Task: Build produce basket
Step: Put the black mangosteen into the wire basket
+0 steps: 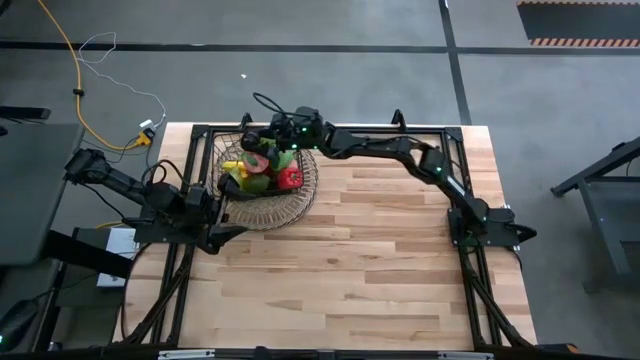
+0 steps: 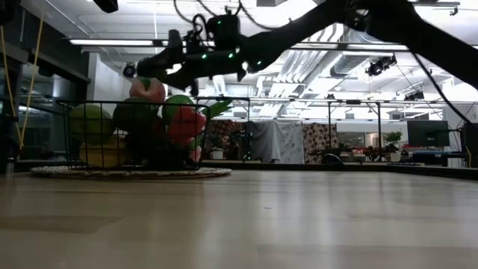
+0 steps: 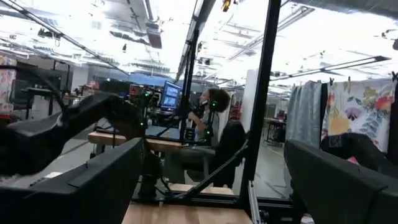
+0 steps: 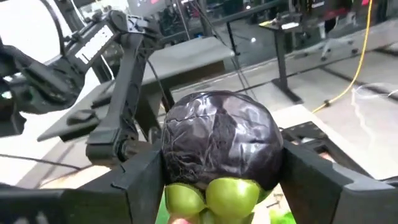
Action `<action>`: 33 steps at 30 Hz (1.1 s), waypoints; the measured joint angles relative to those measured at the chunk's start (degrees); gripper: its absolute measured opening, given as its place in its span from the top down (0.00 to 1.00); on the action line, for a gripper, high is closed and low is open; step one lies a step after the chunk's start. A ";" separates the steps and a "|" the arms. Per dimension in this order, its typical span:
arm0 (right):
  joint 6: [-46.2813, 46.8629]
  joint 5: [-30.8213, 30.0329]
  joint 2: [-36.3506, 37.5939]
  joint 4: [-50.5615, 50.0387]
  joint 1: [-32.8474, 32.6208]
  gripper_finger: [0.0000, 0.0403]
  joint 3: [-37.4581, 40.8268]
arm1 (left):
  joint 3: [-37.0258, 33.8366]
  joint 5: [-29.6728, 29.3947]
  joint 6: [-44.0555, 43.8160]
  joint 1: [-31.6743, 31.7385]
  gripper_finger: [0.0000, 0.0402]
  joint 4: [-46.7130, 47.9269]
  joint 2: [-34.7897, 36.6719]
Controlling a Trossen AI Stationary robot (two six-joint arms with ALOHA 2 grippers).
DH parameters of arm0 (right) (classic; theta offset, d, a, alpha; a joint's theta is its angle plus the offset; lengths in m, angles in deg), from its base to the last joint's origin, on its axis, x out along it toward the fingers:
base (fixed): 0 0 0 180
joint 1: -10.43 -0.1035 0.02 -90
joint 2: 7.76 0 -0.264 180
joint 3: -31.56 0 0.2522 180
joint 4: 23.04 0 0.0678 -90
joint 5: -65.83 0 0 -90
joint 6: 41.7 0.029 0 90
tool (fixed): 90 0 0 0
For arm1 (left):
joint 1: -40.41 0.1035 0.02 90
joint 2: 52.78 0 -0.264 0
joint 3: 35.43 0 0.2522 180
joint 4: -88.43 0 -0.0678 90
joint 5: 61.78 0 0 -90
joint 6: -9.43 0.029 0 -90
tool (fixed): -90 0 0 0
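The dark wire basket (image 1: 300, 205) stands at the table's far left, on a round woven base. It holds piled produce: a red piece (image 1: 290, 180), yellow-green pieces (image 1: 250, 182) and a pink one (image 2: 148, 90). My right gripper (image 1: 262, 140) reaches over the basket's far side and is shut on a dark purple mangosteen (image 4: 221, 137), just above green pieces (image 4: 211, 196). My left gripper (image 1: 228, 222) is open and empty at the basket's near left rim; its wrist view (image 3: 211, 186) shows nothing between the fingers. My right gripper pinches the purple mangosteen by its two opposite sides (image 4: 171, 149) between its two fingers (image 4: 140, 183). The arm comes from the table's right, over the basket. The mangosteen sits right above green pieces in the basket; whether it rests on them I cannot tell.
The black frame rails (image 1: 400, 128) run along the table's far edge and sides. The right arm (image 1: 420, 160) spans the far part of the table. Bare wood (image 1: 350, 280) lies to the near and right of the basket. A person sits beyond the table (image 3: 208, 109).
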 joint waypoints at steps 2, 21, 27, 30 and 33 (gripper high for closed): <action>1.91 0.09 -2.53 0.02 -0.04 0.35 -2.67 | 0.00 0.00 -0.10 0.02 0.06 0.00 0.00; 5.01 -8.16 -6.17 -1.94 -0.18 0.35 -6.75 | 0.00 0.07 -0.11 0.00 0.06 0.11 0.00; 2.96 -4.43 -6.17 -2.08 -0.66 0.35 -6.76 | 0.00 0.08 -0.11 0.00 0.06 0.13 0.00; 2.91 -1.37 -6.17 -2.04 -0.96 0.35 -6.79 | 0.00 0.08 -0.11 0.01 0.06 0.13 0.00; 2.79 -0.20 -6.17 -2.14 -1.64 0.32 -6.79 | 0.00 0.07 -0.11 0.01 0.06 0.13 0.00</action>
